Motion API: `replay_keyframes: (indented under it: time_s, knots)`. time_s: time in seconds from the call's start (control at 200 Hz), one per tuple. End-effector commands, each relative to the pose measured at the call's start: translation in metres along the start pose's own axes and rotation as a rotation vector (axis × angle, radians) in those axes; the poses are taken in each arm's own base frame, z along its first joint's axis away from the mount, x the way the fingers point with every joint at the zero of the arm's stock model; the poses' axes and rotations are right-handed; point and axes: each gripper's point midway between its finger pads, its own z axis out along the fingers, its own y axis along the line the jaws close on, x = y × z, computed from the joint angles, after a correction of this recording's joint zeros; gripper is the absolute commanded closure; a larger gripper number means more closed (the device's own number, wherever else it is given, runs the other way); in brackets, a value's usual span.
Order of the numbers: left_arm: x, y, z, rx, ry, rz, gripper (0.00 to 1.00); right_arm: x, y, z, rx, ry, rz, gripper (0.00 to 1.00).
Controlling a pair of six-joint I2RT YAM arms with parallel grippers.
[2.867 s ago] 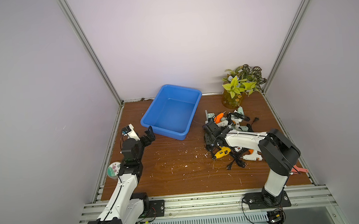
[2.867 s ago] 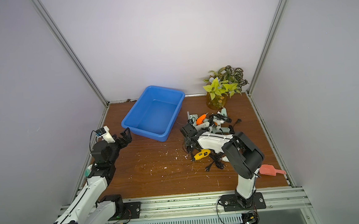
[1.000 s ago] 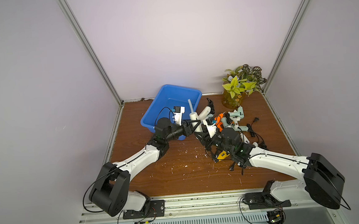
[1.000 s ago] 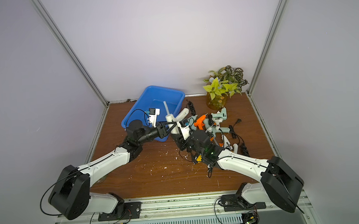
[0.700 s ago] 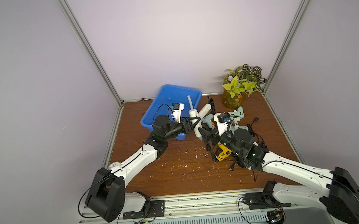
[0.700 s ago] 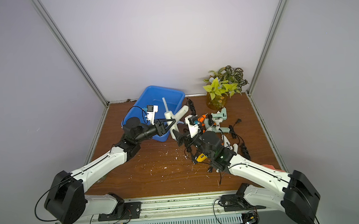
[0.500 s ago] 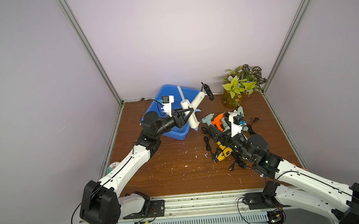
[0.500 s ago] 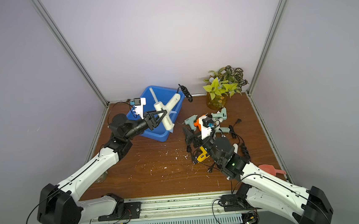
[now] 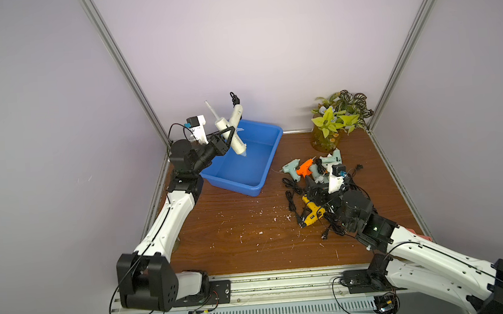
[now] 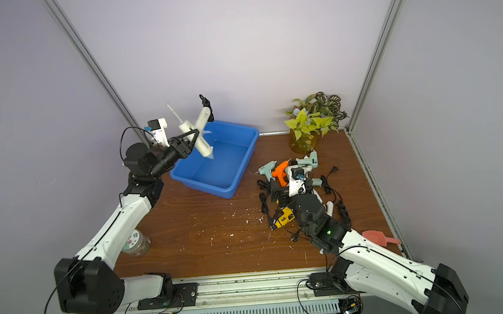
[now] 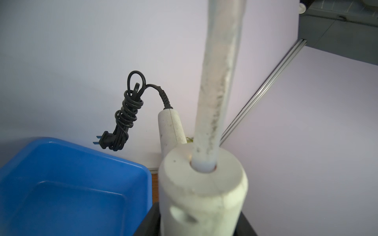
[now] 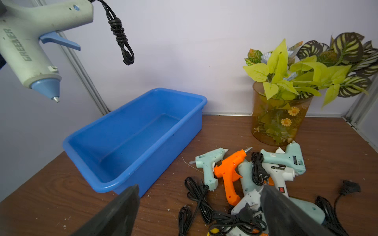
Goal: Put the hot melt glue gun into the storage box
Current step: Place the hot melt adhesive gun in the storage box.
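With the left gripper (image 9: pixel 229 137) clenched on the white hot melt glue gun (image 9: pixel 239 145), nozzle down and the blue storage box (image 9: pixel 231 186) below and ahead of it, lower until the nozzle drops inside the rim before unclenching; the right gripper (image 12: pixel 199 187) hangs released above the pile of glue guns (image 9: pixel 305 168).

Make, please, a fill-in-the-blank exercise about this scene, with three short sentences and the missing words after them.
1. The left tool holds a white glue gun in the air near the ____ box.
2. The inside of the box is ____.
3. The right tool stands ____, holding nothing, near the pile of glue guns.

Missing words: blue; empty; open.
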Motion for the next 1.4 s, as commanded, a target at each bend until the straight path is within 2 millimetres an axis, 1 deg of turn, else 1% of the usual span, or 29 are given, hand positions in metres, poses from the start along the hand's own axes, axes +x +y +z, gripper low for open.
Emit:
replay_keyframes:
  time_s: [0.0, 0.045, 0.17, 0.225, 0.24, 0.315, 0.445, 0.595, 0.691, 0.771, 0.851, 0.916, 0.986, 1.021, 1.116, 1.166, 1.301, 1.396]
  knots:
    - [-0.008, 0.006, 0.018, 0.05, -0.013, -0.01, 1.0, -0.019, -0.012, 0.0, 0.094, -0.027, 0.062, 0.0]
    - [0.0, 0.018, 0.026, 0.04, 0.006, -0.039, 1.0, -0.017, -0.015, 0.001, 0.117, -0.016, 0.066, 0.0]
    - [0.03, 0.053, 0.049, 0.007, 0.072, -0.099, 1.0, -0.011, -0.023, 0.002, 0.17, 0.01, 0.067, 0.01]
    - [0.044, 0.073, 0.057, -0.029, 0.103, -0.115, 1.0, -0.009, -0.024, 0.003, 0.182, 0.021, 0.065, 0.0]
    - [0.046, 0.076, 0.059, -0.034, 0.106, -0.116, 1.0, -0.009, -0.024, 0.003, 0.185, 0.024, 0.063, 0.0]
    - [0.067, 0.103, 0.071, -0.076, 0.154, -0.143, 0.99, -0.007, -0.027, 0.004, 0.205, 0.036, 0.059, 0.01]
    - [0.102, 0.139, 0.086, -0.11, 0.214, -0.198, 0.97, -0.005, -0.036, 0.004, 0.273, 0.055, 0.073, 0.0]
    - [0.135, 0.186, 0.092, -0.235, 0.258, -0.242, 0.83, 0.005, -0.05, 0.005, 0.351, 0.103, 0.081, 0.01]
    - [0.153, 0.211, 0.094, -0.308, 0.29, -0.253, 0.78, 0.014, -0.056, 0.011, 0.374, 0.149, 0.086, 0.0]
    - [0.165, 0.232, 0.093, -0.387, 0.31, -0.25, 0.73, 0.024, -0.061, 0.018, 0.382, 0.199, 0.094, 0.0]
    - [0.172, 0.246, 0.09, -0.447, 0.327, -0.237, 0.64, 0.037, -0.066, 0.025, 0.392, 0.251, 0.099, 0.0]
    - [0.173, 0.253, 0.086, -0.487, 0.33, -0.223, 0.55, 0.047, -0.071, 0.03, 0.4, 0.294, 0.11, 0.0]
    - [0.173, 0.259, 0.08, -0.54, 0.333, -0.199, 0.41, 0.061, -0.076, 0.036, 0.401, 0.343, 0.125, 0.01]
    - [0.172, 0.263, 0.077, -0.572, 0.332, -0.187, 0.34, 0.069, -0.077, 0.039, 0.392, 0.373, 0.135, 0.03]
    - [0.162, 0.263, 0.069, -0.621, 0.321, -0.15, 0.12, 0.084, -0.078, 0.047, 0.37, 0.428, 0.155, 0.08]
    - [0.153, 0.258, 0.066, -0.635, 0.309, -0.13, 0.01, 0.09, -0.078, 0.05, 0.359, 0.446, 0.16, 0.11]
    - [0.123, 0.24, 0.057, -0.665, 0.262, -0.085, 0.0, 0.1, -0.079, 0.054, 0.351, 0.475, 0.166, 0.13]
    - [0.101, 0.227, 0.047, -0.693, 0.22, -0.06, 0.0, 0.102, -0.081, 0.055, 0.354, 0.481, 0.168, 0.14]
